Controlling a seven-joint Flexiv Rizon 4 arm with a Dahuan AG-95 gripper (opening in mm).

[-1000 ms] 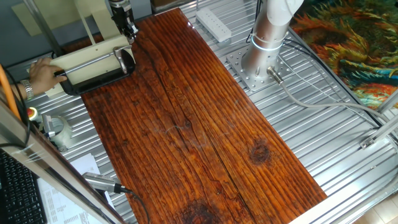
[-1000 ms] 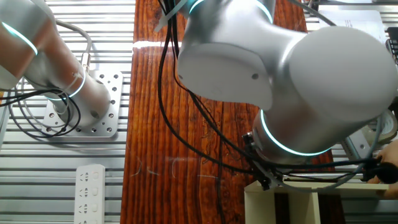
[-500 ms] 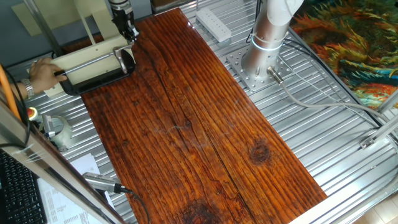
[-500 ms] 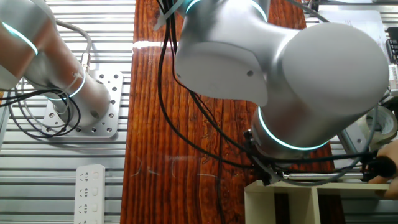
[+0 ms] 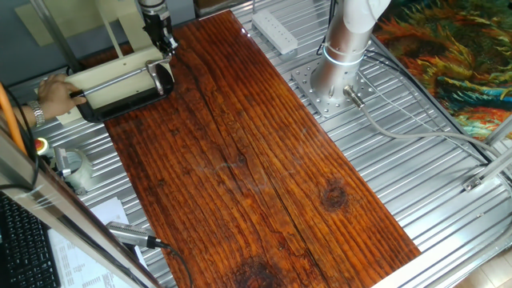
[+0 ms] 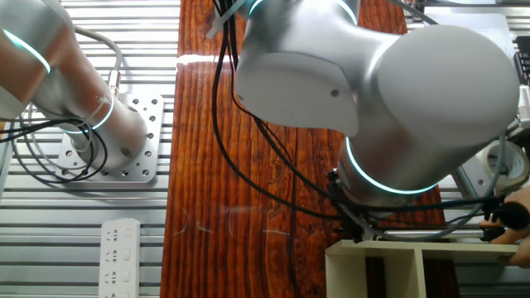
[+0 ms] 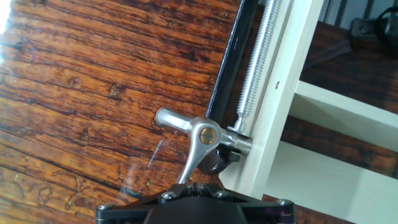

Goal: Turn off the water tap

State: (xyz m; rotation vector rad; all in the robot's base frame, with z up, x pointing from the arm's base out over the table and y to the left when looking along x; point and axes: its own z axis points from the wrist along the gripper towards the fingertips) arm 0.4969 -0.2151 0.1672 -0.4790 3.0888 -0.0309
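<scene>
The tap [image 7: 204,132] is a small silver valve with a brass centre and a short spout pointing left. It sits at the end of the C-clamp's threaded screw [image 7: 258,62], against the cream box [image 7: 292,93]. Its thin lever [image 7: 189,169] runs down between my gripper's [image 7: 189,188] fingers, which are shut on it. In one fixed view my gripper [image 5: 165,42] stands over the right end of the cream box [image 5: 112,76] and the black clamp [image 5: 128,106] at the board's far left. In the other fixed view my arm [image 6: 373,91] hides the tap.
A person's hand [image 5: 52,92] holds the left end of the box and also shows in the other fixed view [image 6: 517,217]. A white power strip [image 5: 274,30] and my arm's base [image 5: 340,76] stand right of the wooden board [image 5: 256,176]. Tools lie at the left [image 5: 132,234].
My wrist has turned a little over the box in the other fixed view. The gripper stays at the tap and the box has not moved.
</scene>
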